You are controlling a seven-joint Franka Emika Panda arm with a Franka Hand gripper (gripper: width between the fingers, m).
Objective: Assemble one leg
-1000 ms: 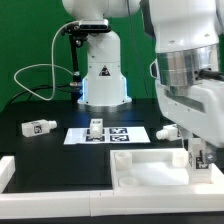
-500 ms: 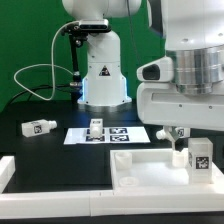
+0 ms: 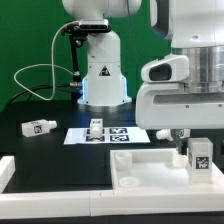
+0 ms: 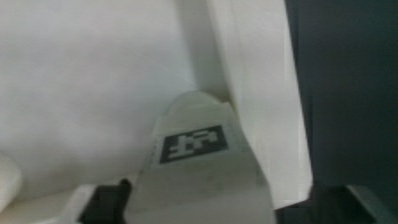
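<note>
The gripper (image 3: 200,163) has a leg (image 3: 201,158) between its open fingers, at about four o'clock in the exterior view, over the white panel (image 3: 150,170). Since a second ago the arm shifted slightly, and the leg already stands in the panel's corner.

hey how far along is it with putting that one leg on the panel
Nothing looks attached yet. In hand: a tagged leg stands at the white panel corner on the exterior view's right, under the gripper, between its fingers; contact is unclear. Left: fixing it in. Other legs lie loose.
</note>
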